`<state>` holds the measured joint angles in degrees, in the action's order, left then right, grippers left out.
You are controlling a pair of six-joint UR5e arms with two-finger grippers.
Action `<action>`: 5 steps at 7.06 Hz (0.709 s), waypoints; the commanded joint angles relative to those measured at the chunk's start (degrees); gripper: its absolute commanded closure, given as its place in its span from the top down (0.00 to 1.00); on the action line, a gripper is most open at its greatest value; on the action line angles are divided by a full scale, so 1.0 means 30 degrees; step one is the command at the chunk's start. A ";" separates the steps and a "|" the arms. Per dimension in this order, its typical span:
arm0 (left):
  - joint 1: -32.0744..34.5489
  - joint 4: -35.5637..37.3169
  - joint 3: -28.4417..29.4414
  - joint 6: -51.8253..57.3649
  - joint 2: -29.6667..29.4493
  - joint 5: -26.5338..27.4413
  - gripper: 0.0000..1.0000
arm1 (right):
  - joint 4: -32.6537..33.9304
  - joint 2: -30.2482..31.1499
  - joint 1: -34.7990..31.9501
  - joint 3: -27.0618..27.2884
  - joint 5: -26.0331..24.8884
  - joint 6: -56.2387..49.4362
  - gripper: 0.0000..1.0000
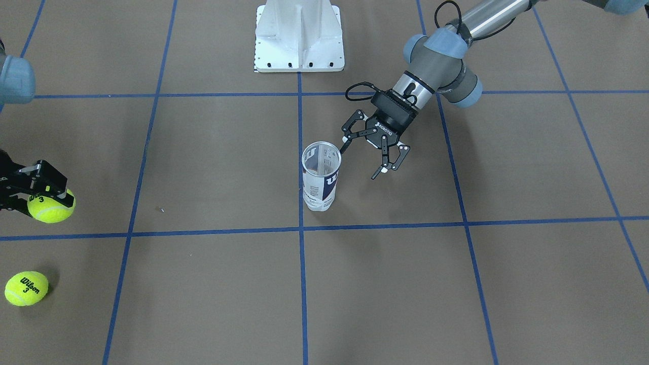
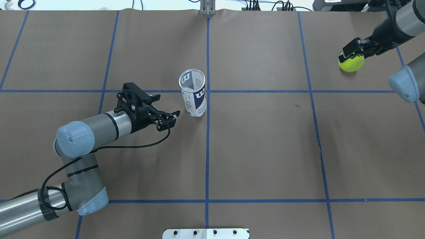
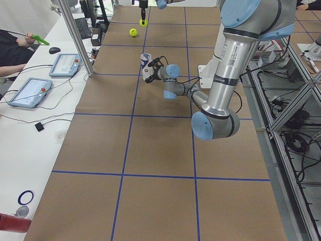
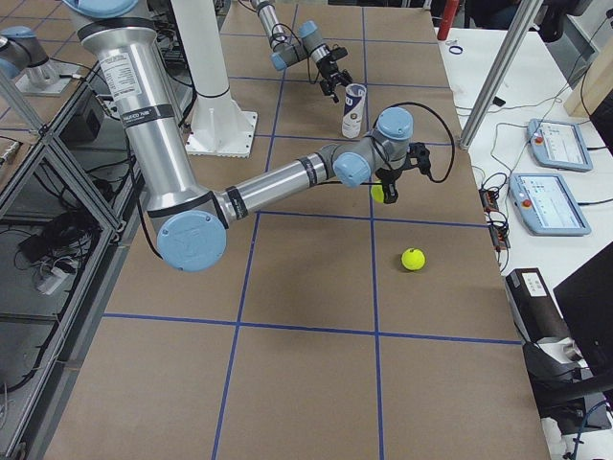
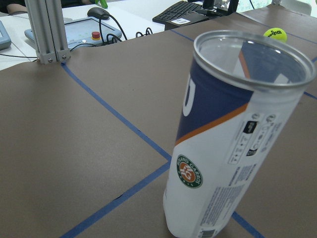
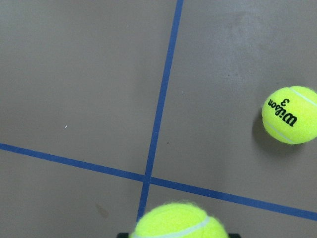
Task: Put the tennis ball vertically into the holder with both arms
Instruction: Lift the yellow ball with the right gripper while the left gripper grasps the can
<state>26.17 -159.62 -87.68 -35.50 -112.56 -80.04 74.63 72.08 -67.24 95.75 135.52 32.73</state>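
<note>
The holder (image 1: 321, 177) is a clear can with a navy-and-white label, standing upright and open-topped near the table's middle; it also shows in the overhead view (image 2: 193, 93) and close up in the left wrist view (image 5: 233, 144). My left gripper (image 1: 361, 163) is open and empty, level with the can and just beside it, not touching (image 2: 167, 105). My right gripper (image 1: 46, 196) is shut on a yellow tennis ball (image 1: 50, 205), well above the table at its far right end (image 2: 351, 62). The ball fills the bottom of the right wrist view (image 6: 181, 220).
A second tennis ball (image 1: 26, 288) lies loose on the table near the held one (image 6: 290, 115). The white robot base plate (image 1: 299, 40) is at the robot's edge. Blue tape lines grid the brown table. An aluminium post (image 5: 47, 29) stands at the far edge.
</note>
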 commanded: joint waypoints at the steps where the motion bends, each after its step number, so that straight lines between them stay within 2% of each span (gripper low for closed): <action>1: -0.1102 -0.1864 0.2058 -0.0033 -0.0853 0.2355 0.99 | 0.0083 -0.0325 0.0000 0.0164 0.0004 0.0017 0.00; 2: -0.1252 -0.1929 0.2792 -0.0033 -0.1641 0.2568 0.99 | 0.0113 -0.0472 0.0000 0.0164 0.0004 0.0046 0.00; 5: -0.1429 -0.1930 0.2917 -0.0033 -0.1765 0.2570 0.99 | 0.0114 -0.0678 0.0000 0.0164 0.0004 0.0047 0.00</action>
<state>22.05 -165.36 -79.14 -35.60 -117.66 -72.40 74.96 70.35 -67.21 96.24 135.53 32.87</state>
